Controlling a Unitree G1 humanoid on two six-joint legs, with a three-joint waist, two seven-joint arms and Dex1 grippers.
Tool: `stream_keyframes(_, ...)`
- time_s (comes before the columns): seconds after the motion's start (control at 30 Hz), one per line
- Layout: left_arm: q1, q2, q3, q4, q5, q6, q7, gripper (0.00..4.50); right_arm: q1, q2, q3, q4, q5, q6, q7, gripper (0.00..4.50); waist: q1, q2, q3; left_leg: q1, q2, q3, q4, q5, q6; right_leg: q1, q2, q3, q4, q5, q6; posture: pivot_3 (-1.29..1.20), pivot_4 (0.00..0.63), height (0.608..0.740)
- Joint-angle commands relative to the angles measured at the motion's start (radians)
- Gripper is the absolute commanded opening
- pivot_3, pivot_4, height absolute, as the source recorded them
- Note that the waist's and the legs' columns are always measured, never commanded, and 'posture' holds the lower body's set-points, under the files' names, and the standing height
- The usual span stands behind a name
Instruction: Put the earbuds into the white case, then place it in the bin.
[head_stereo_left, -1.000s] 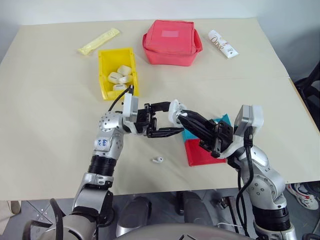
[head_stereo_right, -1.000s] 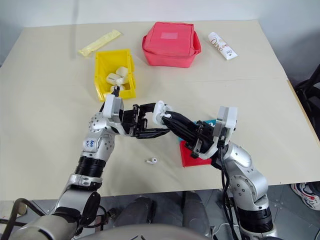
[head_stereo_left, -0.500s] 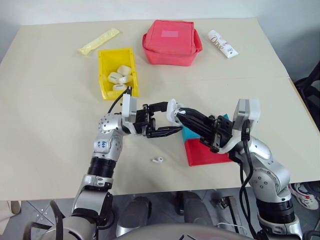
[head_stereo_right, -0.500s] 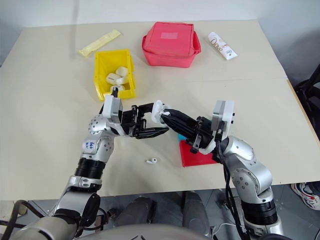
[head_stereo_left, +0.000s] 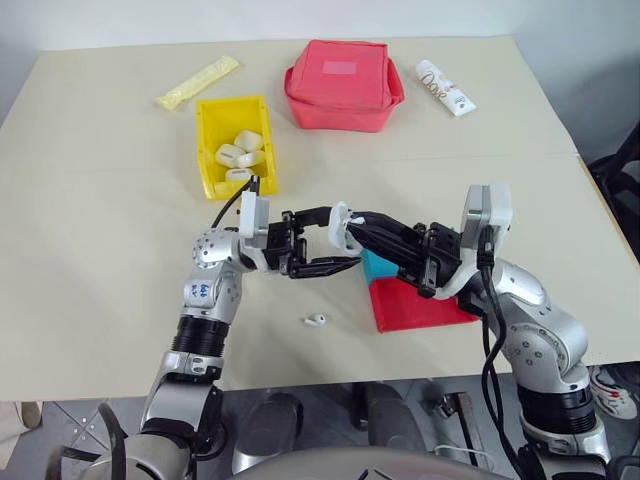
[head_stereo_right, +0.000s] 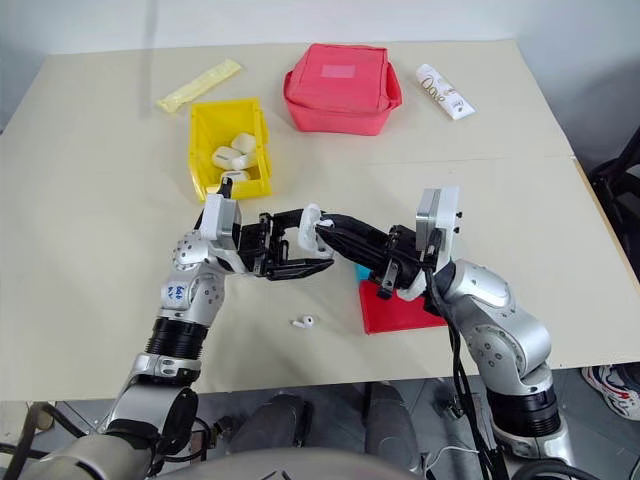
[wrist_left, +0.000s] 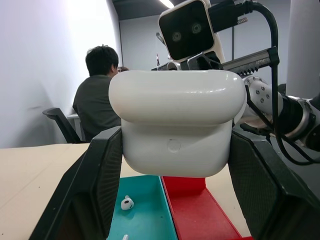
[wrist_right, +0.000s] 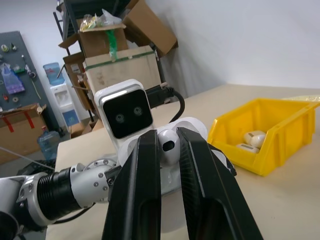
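Earbud (wrist_right: 167, 146) pinched in right gripper (head_stereo_left: 352, 226) has risen level with case (wrist_left: 176, 129) clamped by left gripper (head_stereo_left: 335, 240); insertion imminent.

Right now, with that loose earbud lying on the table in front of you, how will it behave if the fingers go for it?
The earbud looks tiny, glossy and rounded, so it will probably slip or squirt out from between the fingers. It lies flat on the bare table, leaving little to get under. Being so small it is likely very light, so a nudge may send it skidding.
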Motion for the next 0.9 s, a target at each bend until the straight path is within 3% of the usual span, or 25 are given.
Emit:
stream_keyframes(0.03,-0.015,-0.01,-0.001,-0.06,-0.037,-0.046,-0.033,2.78,0.01,-0.034,-0.005,0.051,-0.038,0.049,-0.024,0.34,0.0,0.0,0.0,0.0,0.0,0.0,0.0,0.0,0.0,0.0,0.0,0.0,0.0,0.0,0.0,0.0,0.15,0.74)
stream_keyframes(0.9,-0.035,-0.015,0.0,-0.013,-0.019,-0.134,-0.074,2.78,-0.089,-0.081,0.021,0.108,0.054,0.398,-0.117,0.34,0.001,0.0,0.0,0.0,0.0,0.0,0.0,0.0,0.0,0.0,-0.005,-0.001,0.0,0.0,0.0,0.0,0.15,0.74)
